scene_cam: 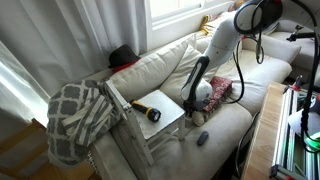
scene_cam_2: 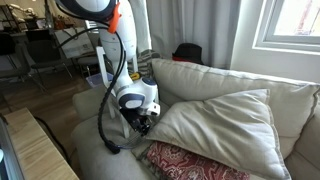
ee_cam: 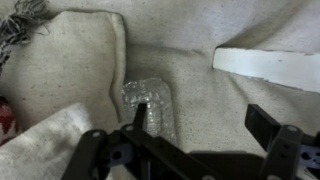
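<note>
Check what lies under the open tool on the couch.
A crumpled clear plastic piece lies on the couch cushion just below the open tool. One finger covers its near edge, so contact there cannot be judged.

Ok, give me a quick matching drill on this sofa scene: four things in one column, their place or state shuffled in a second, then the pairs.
1 blanket
2 flashlight
3 red pillow
4 gripper

A open over the clear plastic
B on the white chair
C partly under the cream cushion
D draped at the sofa's end

Pairs: 1-D, 2-B, 3-C, 4-A
</note>
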Controlling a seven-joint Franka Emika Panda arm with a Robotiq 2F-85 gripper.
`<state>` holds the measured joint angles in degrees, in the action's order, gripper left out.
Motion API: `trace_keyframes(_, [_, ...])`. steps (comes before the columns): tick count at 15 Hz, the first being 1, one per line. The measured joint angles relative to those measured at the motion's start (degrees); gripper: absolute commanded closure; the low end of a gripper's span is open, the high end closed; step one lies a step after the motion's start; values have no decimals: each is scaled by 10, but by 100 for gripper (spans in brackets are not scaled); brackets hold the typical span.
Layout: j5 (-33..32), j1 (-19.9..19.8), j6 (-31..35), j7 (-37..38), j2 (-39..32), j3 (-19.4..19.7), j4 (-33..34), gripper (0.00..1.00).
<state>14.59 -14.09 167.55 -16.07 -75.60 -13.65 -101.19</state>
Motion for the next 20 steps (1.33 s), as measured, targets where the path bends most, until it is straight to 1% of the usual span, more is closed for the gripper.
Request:
trace_keyframes(5, [-53, 0, 85, 1, -50, 2, 21, 0])
trace_keyframes(8, [-74, 11, 128, 18, -67, 9, 32, 0])
trace_keyframes(10, [-75, 33, 152, 41, -74, 24, 40, 0])
trace_keyframes(16, [-75, 125, 201, 140, -90, 87, 70, 0])
trace_keyframes(20, [-75, 157, 204, 185, -94, 115, 80, 0])
